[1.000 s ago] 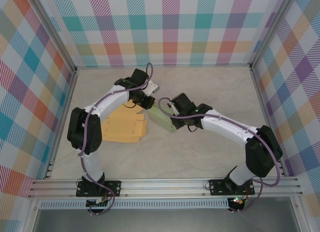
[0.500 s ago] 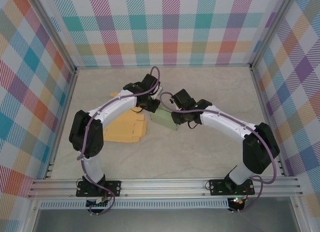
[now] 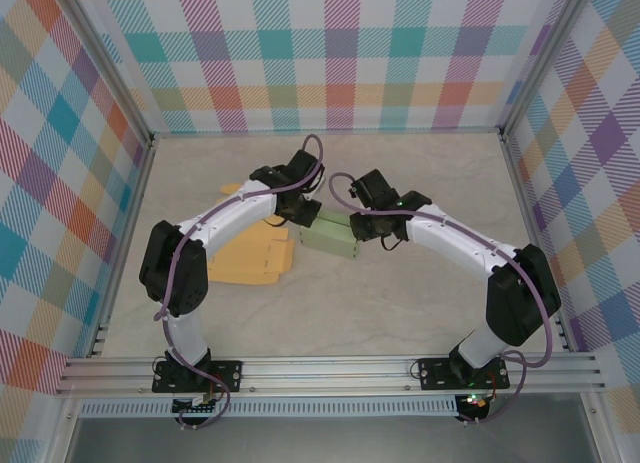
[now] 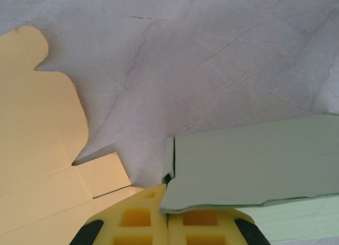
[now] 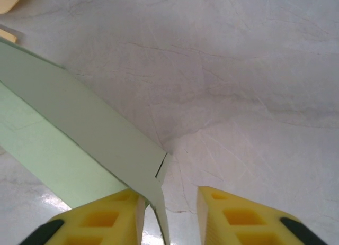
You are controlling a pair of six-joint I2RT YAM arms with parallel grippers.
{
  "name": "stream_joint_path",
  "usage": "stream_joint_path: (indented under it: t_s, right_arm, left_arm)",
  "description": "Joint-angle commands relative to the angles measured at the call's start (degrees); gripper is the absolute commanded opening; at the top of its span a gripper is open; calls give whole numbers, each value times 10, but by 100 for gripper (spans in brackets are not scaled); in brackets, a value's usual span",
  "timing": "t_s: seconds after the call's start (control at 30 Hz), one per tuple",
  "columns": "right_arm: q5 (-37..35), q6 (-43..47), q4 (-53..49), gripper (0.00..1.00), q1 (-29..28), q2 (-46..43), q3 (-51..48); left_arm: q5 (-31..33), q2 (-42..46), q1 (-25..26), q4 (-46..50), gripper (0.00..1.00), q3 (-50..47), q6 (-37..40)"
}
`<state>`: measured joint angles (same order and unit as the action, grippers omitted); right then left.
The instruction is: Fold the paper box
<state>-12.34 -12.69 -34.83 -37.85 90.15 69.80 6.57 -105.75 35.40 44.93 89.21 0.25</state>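
Observation:
The pale green paper box (image 3: 332, 237) is held partly folded above the middle of the table, between both arms. My left gripper (image 3: 308, 216) is at its left end, shut, its yellow fingers (image 4: 132, 218) pressed together on the corner of a green panel (image 4: 254, 165). My right gripper (image 3: 355, 225) is at the box's right end, open. Between its yellow fingers (image 5: 233, 213) stands the thin edge of a green flap (image 5: 159, 197), close to the left finger and clear of the right one. The long green side (image 5: 79, 118) runs off to the upper left.
A flat yellow cardboard cut-out (image 3: 250, 255) lies on the table just left of the green box, under my left forearm; its tabs (image 4: 37, 150) are near the left fingers. Checkered walls enclose the marbled table (image 3: 420, 313) on three sides.
My left gripper stayed on the green box's left end. My right gripper, nearly shut on the box a second ago, opened and shifted slightly back. The box turned a little.

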Motion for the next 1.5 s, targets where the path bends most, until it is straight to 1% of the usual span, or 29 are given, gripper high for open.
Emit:
stream_joint_path:
  t_s: [0.0,0.23,0.53,0.67,0.8,0.97,1.13,1.3,1.4,1.47]
  right_arm:
    - [21,-23,-15,27,0,-24,9]
    - [63,-52,-7,17,0,-32,1]
    - [90,-83,8,16,0,-30,-6]
    - [104,-91,15,13,0,-24,-3]
    - [113,-101,23,13,0,-20,1]
    - [124,-112,31,22,-1,-15,3]
    - [116,-119,22,22,-1,-12,-2]
    - [116,-131,22,25,-5,-16,-10]
    - [113,-135,24,23,-8,-15,-13]
    - [113,-138,25,18,-8,-12,-14]
  left_arm:
    - [22,-9,8,42,0,10,-10]
    - [29,-10,16,41,0,9,-26]
    - [35,-8,26,38,0,2,-49]
    - [34,-3,31,31,0,-7,-55]
    - [36,-2,35,32,0,-11,-56]
    - [40,-2,36,31,0,-16,-59]
    - [46,1,36,34,0,-17,-61]
    - [44,5,37,29,0,-16,-67]
    - [45,6,39,26,0,-16,-72]
    - [44,7,41,25,0,-16,-75]
